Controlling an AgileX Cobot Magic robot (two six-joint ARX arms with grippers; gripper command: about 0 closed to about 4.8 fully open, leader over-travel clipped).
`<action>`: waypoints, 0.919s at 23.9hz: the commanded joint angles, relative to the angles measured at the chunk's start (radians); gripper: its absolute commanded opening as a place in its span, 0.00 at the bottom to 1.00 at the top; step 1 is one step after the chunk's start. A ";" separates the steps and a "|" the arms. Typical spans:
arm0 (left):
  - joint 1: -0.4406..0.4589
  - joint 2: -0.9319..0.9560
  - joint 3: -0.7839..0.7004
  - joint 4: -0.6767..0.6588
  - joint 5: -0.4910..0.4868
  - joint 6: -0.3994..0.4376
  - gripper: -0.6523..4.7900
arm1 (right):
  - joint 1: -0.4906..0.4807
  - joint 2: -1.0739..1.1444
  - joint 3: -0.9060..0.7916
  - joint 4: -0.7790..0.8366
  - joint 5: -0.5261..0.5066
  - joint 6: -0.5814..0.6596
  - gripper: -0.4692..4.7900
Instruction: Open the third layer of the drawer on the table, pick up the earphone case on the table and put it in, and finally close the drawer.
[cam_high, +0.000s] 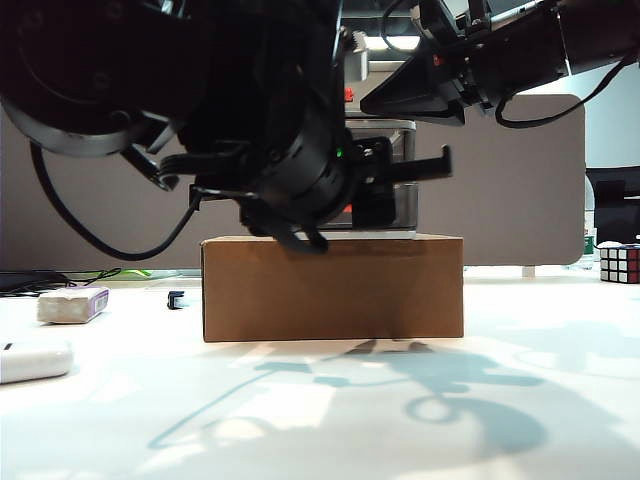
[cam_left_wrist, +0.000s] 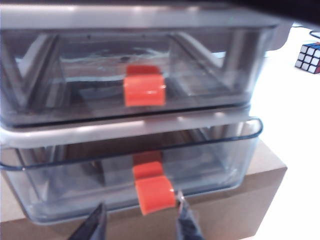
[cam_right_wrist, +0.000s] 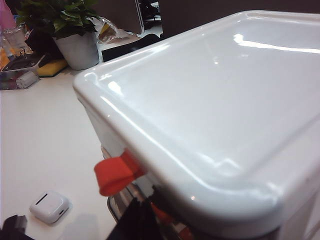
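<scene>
Two fingers of the left gripper stand parted on either side of the third layer's red-orange handle, holding nothing; the third layer already projects forward of the drawer frame. Judgement: clear the handle straight back before lifting, so neither finger drags the tray shut or off its runners. The drawer sits atop a cardboard box, whose front edge lies just below the fingers and limits downward room. The right gripper's jaws hold nothing, but whether they are open or shut cannot be told; its arm hovers over the drawer's top. The earphone case lies on the table, well left of the box, with open surface between them.
</scene>
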 joint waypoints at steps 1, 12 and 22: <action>0.023 -0.003 0.005 0.006 0.050 -0.015 0.39 | 0.001 -0.003 0.007 0.018 0.007 0.003 0.08; 0.043 0.015 0.033 0.002 0.102 -0.040 0.39 | 0.001 -0.003 0.007 0.018 0.007 0.003 0.08; 0.043 0.018 0.040 0.000 0.099 -0.039 0.20 | 0.001 -0.003 0.007 0.019 0.009 0.003 0.08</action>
